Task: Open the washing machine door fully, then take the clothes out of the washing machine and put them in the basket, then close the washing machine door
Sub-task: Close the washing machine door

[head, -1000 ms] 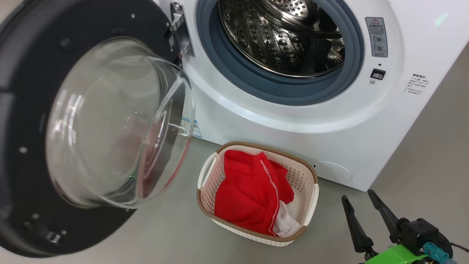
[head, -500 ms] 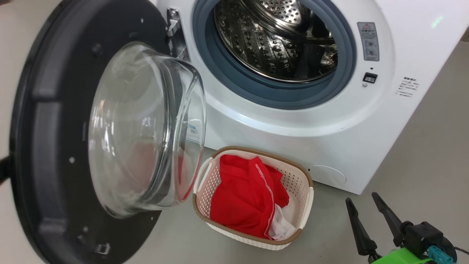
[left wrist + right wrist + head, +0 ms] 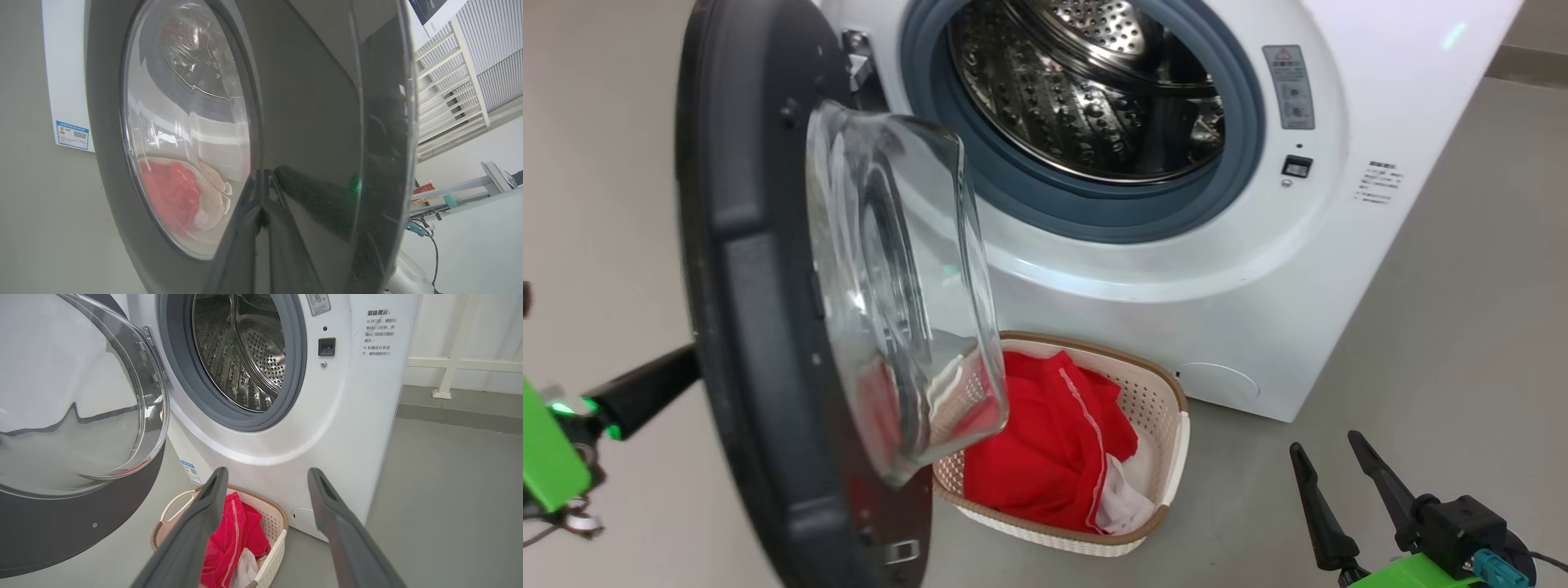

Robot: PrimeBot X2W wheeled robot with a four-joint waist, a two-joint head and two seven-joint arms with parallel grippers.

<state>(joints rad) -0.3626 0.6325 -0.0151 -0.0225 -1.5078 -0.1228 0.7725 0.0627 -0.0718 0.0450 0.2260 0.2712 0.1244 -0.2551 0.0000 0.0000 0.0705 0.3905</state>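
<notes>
The left hand (image 3: 261, 179) is clenched tight, its two dark fingers pressed together with nothing between them. Their tips rest on the shiny black outside of the big round washing machine door (image 3: 743, 286). The right hand (image 3: 1325, 447) is released, its fingers spread wide and empty. It hangs low over the floor, to the right of the basket and well apart from it.

The soft red clothes with white trim (image 3: 1029, 457) lie in a heap inside the small cream plastic basket with the brown rim (image 3: 1176, 408). The basket sits on the floor just in front of the large white washing machine (image 3: 1143, 278). The steel drum with all its little holes (image 3: 1078, 98) looks empty, though its lowest part is hard to see. So taking out the clothes seems done, and the step in hand looks like the last one: shutting the door.

The door stands about half open, with its clear glass bowl (image 3: 890, 286) bulging toward the machine. The next move probably calls for a steady push from the left hand, swinging the door round to the grey rubber ring (image 3: 1094, 204) until it meets the small black latch hole (image 3: 1296, 166). The bottom of the door hangs near the basket. Whether it will clear it is not sure, so a slow push seems wise.

There is no counter here. Everything stands on a plain, smooth grey floor (image 3: 1437, 327). Behind the machine there is a pale wall with a white rail (image 3: 461, 363) near the floor.
</notes>
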